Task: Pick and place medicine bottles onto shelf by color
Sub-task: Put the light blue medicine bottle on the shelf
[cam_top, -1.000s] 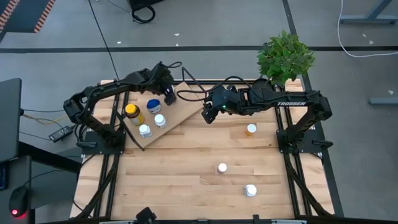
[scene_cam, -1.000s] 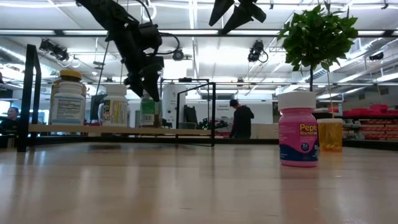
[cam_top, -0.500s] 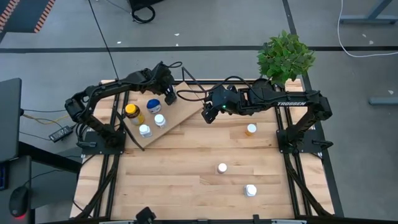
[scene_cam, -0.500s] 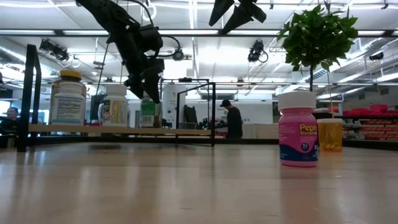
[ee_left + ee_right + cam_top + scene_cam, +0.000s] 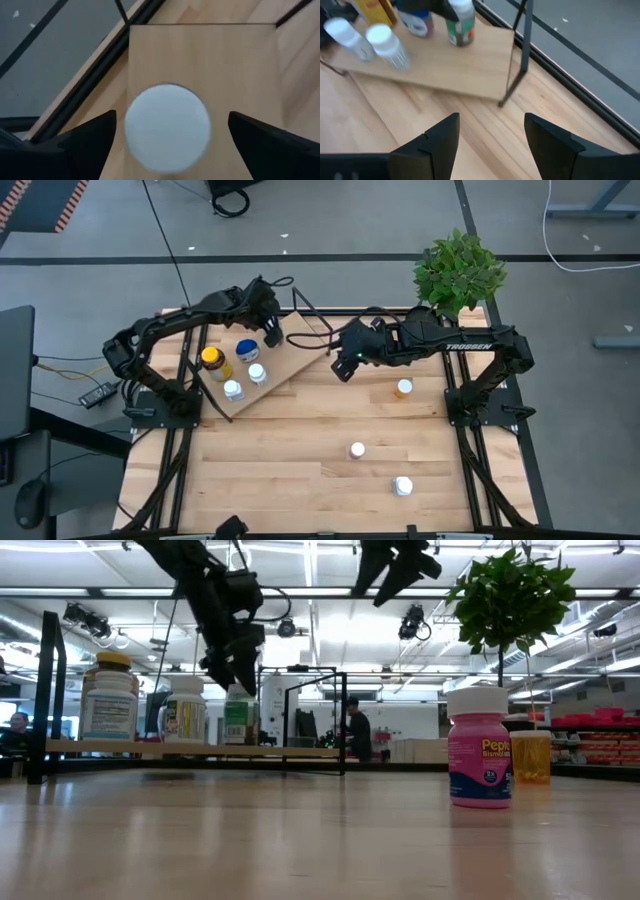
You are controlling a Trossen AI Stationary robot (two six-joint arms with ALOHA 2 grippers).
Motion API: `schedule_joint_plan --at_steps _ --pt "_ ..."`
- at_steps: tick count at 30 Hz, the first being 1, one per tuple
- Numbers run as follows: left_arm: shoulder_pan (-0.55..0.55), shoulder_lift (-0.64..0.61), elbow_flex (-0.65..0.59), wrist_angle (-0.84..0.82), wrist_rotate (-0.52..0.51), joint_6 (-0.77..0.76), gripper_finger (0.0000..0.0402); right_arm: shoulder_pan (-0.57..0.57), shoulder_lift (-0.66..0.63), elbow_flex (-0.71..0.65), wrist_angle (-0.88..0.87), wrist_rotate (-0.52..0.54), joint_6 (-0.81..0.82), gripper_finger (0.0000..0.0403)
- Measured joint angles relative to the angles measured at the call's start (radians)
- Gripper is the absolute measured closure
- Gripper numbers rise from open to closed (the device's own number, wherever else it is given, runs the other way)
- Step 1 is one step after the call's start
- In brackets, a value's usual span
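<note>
Wood table (image 5: 300, 470) fills the mid of the high view w/ the shelf (image 5: 300, 358) at upper left, where the left gripper (image 5: 167, 137), fingers wide, sits over a white-capped bottle (image 5: 167, 127) & should lift straight up, while the right gripper (image 5: 490, 135), also wide, waits nearby.

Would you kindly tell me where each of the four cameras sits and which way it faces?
High view: overhead, straight down on the shelf; both arms show.
Low view: tabletop height, level across; the pink bottle is near, arms drop from above.
Left wrist view: above a white-capped bottle, between the left gripper fingers.
Right wrist view: the right gripper faces the shelf.
Shared: both wrist views show that bottle.
</note>
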Motion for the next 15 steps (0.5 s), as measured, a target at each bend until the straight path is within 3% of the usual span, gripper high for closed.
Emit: schedule_joint_plan --at_steps 9,15 --pt "-0.078 0.0 0.206 -0.114 0.0 -0.007 0.0012 0.047 0.0 -0.016 -0.103 -0.005 0.026 0.0173" --pt "-0.186 -0.001 0.363 -0.173 0.06 -0.036 0.0019 0.141 0.0 -0.061 -0.112 -0.009 0.18 0.0173"
